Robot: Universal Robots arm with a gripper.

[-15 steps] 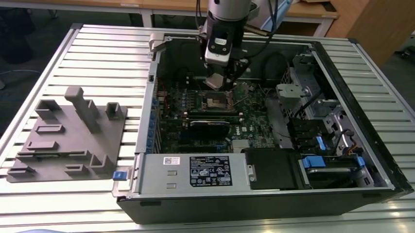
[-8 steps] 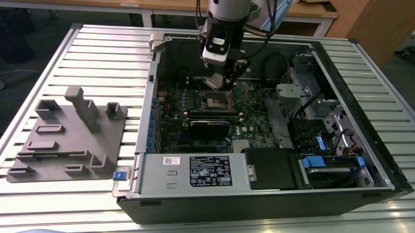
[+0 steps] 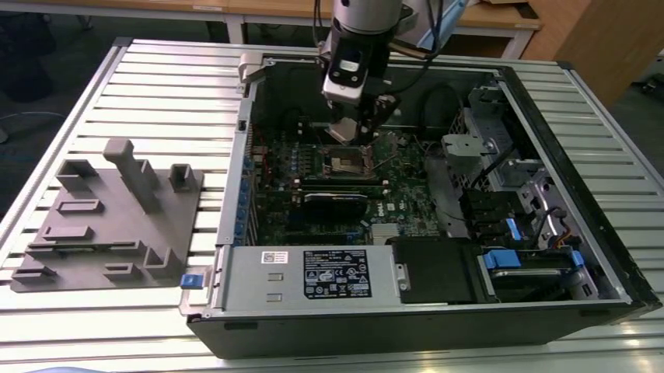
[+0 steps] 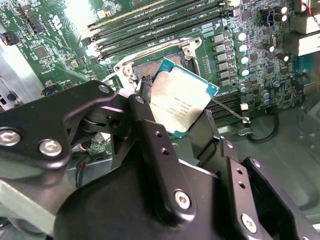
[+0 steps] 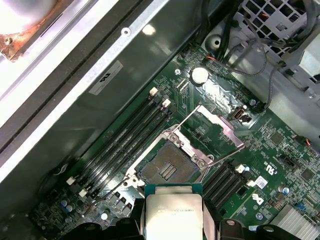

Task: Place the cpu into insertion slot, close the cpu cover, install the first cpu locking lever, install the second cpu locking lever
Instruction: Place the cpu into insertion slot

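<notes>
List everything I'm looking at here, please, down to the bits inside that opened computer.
table: one, silver slatted, under everything.
computer case: one, black, open, on the table.
moulded plate: one, grey, on the table, exterior view's left of the case.
power supply: one, silver, inside the case, low in the exterior view.
circuit board: one, green, inside the case.
memory slots: several, black, beside the insertion slot.
insertion slot: one, dark with gold contacts, empty, on the board.
cpu cover: one, silver, swung open beside the slot.
cpu: one, silver-grey, held above the board near the slot.
gripper: one, black, shut on the cpu.
arm: one, pale grey, reaching into the case.
</notes>
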